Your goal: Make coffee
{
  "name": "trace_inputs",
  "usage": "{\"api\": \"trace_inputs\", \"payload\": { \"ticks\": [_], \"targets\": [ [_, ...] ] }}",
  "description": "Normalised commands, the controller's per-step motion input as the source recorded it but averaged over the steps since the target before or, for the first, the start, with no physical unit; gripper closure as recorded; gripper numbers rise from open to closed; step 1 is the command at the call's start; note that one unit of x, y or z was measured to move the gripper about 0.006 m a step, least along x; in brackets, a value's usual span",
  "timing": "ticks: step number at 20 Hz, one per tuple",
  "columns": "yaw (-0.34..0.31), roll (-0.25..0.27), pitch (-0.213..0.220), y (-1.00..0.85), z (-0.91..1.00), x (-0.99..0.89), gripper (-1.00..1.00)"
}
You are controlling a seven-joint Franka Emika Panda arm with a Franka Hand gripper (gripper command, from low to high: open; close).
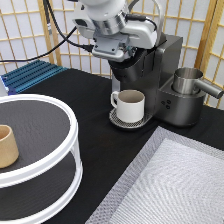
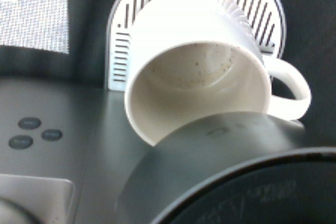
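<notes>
A white handled mug (image 1: 131, 105) stands on the round drip tray (image 1: 116, 121) under the brew head of the dark grey coffee machine (image 1: 169, 75). My gripper (image 1: 127, 56) hangs at the top front of the machine, directly above the mug, its tips lost against the dark brew head. In the wrist view the empty mug (image 2: 196, 75) shows from above on the slotted tray (image 2: 120, 55), with the machine's rounded head (image 2: 232, 170) close beneath the camera and its buttons (image 2: 34, 135) to the side. The coffee is out of view.
A white two-tier round stand (image 1: 74, 131) fills the exterior view's left, with a tan handleless cup (image 1: 6, 146) on its upper shelf. A metal pitcher (image 1: 191, 82) sits on the machine's right side. A grey mesh mat (image 1: 170, 185) lies at the bottom right and a blue rack (image 1: 30, 75) at the back left.
</notes>
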Motion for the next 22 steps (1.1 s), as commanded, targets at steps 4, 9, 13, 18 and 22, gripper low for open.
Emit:
{"api": "trace_inputs", "payload": {
  "ticks": [4, 9, 13, 18, 22],
  "targets": [
    [-0.015, -0.168, -0.093, 0.21, 0.02, -0.02, -1.0],
    [-0.019, -0.1, -0.107, 0.02, 0.02, -0.15, -1.0],
    [-0.058, -0.018, -0.099, -0.59, 0.0, -0.38, -1.0],
    [-0.051, 0.0, -0.083, -0.74, 0.1, -0.32, -1.0],
    [-0.071, -0.008, -0.037, 0.05, 0.86, -0.34, -1.0]
  ]
}}
